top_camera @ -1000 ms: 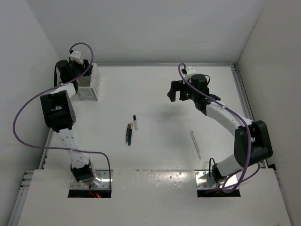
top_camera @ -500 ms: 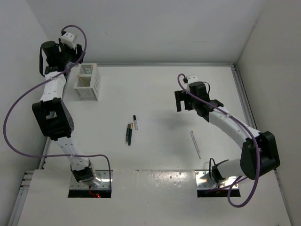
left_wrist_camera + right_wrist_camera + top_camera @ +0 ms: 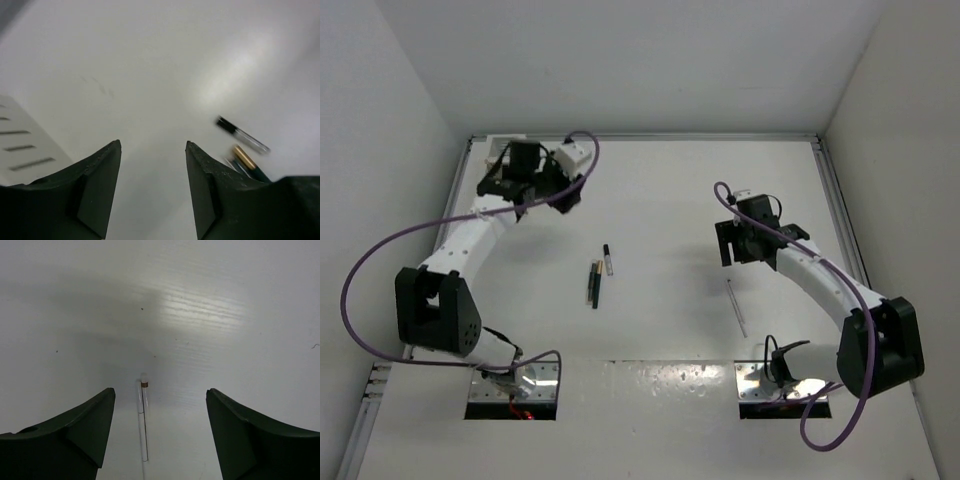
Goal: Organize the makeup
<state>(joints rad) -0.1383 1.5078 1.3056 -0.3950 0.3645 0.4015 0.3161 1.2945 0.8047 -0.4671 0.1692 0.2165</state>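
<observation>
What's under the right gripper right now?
A thin clear stick lies on the table, framed by the open right gripper. Its fingers hide the table to either side.

Blk/clear tube (image 3: 608, 260), dark pencil (image 3: 596, 286) w/ gold end lie close together, ctr; clear stick (image 3: 735, 306) flat, well apart, right.

Count on the table (image 3: 670, 190): four makeup sticks are lying there.
- one black-and-white stick (image 3: 608, 260)
- one dark stick with gold end (image 3: 596, 288)
- one thinner stick (image 3: 589, 285) right beside it, colour unclear
- one clear stick (image 3: 735, 306)

One white slatted box (image 3: 25, 140) is showing. Two arms are reaching in, the left arm (image 3: 470, 235) and the right arm (image 3: 820, 275). Two purple cables are trailing, the left cable (image 3: 343, 300) and the right cable (image 3: 832, 446).
</observation>
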